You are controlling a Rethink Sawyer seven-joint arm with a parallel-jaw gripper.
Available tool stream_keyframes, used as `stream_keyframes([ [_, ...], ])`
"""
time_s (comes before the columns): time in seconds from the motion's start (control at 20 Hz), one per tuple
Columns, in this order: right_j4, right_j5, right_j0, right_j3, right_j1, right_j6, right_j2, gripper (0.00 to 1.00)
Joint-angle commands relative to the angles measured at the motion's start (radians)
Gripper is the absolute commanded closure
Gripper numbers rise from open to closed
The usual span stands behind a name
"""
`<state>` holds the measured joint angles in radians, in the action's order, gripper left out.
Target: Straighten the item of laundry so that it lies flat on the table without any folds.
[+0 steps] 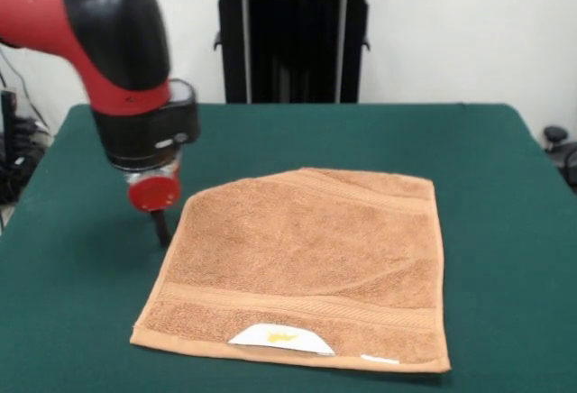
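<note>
The item of laundry, a light-brown terry towel point(311, 262), lies spread on the dark green table point(81, 321) in the front view, with woven border bands near its front and back edges. A white label with a yellow mark point(281, 338) sits at its front edge. The back left corner looks rounded off or turned under; the rest lies mostly flat with faint ripples. My gripper point(162, 229) hangs under the red and black arm just left of the towel's left edge, its dark tip down near the cloth. Whether it is open or shut does not show.
The arm's bulky red and black wrist point(135, 77) stands over the table's left part. Cables and dark equipment point(13, 154) lie beyond the left edge, and another dark object point(561, 145) sits past the right edge.
</note>
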<state>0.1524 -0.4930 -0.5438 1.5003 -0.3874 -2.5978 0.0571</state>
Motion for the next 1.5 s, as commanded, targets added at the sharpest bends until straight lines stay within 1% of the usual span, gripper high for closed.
stream_keyframes([
  [0.05, 0.048, -0.006, 0.164, 0.16, -0.049, -0.041, 0.012, 0.0],
  [0.15, 0.041, 0.003, 0.176, 0.176, -0.061, -0.056, 0.012, 0.0],
  [0.25, 0.037, 0.019, 0.173, 0.176, -0.046, -0.054, 0.019, 0.0],
  [0.4, 0.036, 0.031, 0.178, 0.15, -0.014, -0.049, 0.011, 0.0],
  [0.6, 0.045, 0.019, 0.197, 0.133, -0.001, -0.053, -0.02, 0.0],
  [0.7, 0.054, 0.015, 0.221, 0.122, 0.004, -0.065, -0.049, 0.0],
  [0.75, 0.066, 0.033, 0.241, 0.111, 0.011, -0.08, -0.075, 0.0],
  [0.85, 0.094, 0.064, 0.319, 0.071, 0.031, -0.142, -0.166, 0.0],
  [0.9, 0.09, 0.072, 0.341, 0.063, 0.04, -0.16, -0.19, 0.0],
  [1.15, 0.053, 0.085, 0.383, 0.062, 0.055, -0.169, -0.236, 0.0],
  [1.25, 0.035, 0.076, 0.412, 0.075, 0.039, -0.179, -0.268, 0.0],
  [1.35, 0.012, 0.022, 0.421, 0.122, -0.023, -0.164, -0.274, 0.0],
  [1.5, -0.016, -0.012, 0.415, 0.18, -0.095, -0.139, -0.26, 0.0],
])
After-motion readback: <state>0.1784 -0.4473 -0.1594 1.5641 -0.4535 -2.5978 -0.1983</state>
